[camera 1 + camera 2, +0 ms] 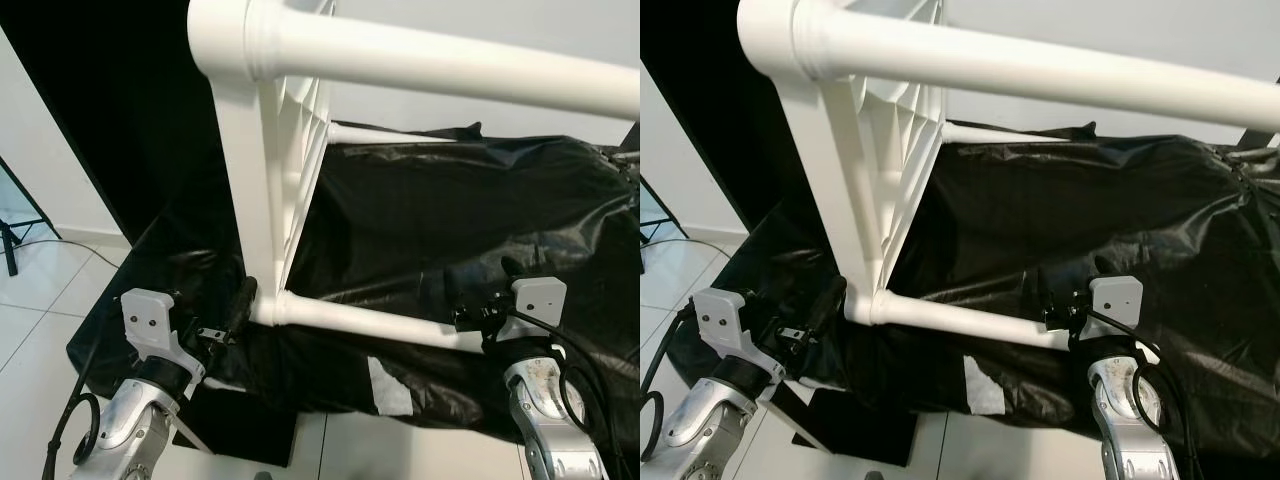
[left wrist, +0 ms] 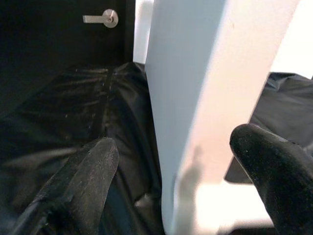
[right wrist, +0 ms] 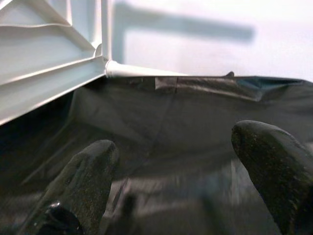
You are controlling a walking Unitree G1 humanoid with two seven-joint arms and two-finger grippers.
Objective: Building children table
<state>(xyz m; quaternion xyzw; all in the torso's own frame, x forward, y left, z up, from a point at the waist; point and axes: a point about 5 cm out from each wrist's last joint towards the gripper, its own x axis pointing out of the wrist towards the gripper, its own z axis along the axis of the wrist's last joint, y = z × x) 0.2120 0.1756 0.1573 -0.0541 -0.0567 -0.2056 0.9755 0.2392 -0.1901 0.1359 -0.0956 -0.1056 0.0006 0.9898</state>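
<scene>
A large sheet of crinkled black plastic film (image 1: pixel 470 210) drapes a bulky raised surface and fills the scene from 3 o'clock through the centre; a patch of pale grey tape (image 1: pixel 388 388) sits on its front edge at 6 o'clock. On the film, tipped onto its side, stands the white plastic children's table with ribbed underside (image 1: pixel 290 150): its top is upright on edge, running from the centre toward 12 o'clock, the ribbed underside facing 3 o'clock. Three white tubular legs project from it. The nearest upper leg (image 1: pixel 430 62) crosses the view from 12 o'clock to 2 o'clock. The lower leg (image 1: pixel 370 322) lies along the film from the centre toward 4 o'clock. A farther leg (image 1: pixel 385 132) shows behind the ribbing at 1 o'clock.

Pale tiled floor (image 1: pixel 45 290) lies at 8 o'clock, and a dark door with a silver lever handle (image 2: pixel 101 18) shows in the left wrist view.

The left tool (image 1: pixel 236 305), at 7 o'clock, is released: its black fingers (image 2: pixel 83 178) are spread on either side of the upright edge of the table top near the lower leg's socket; contact cannot be told. The right tool (image 1: pixel 470 312), at 4 o'clock, is also released, its fingers (image 3: pixel 88 171) parted above the film, near the lower leg's far end.
</scene>
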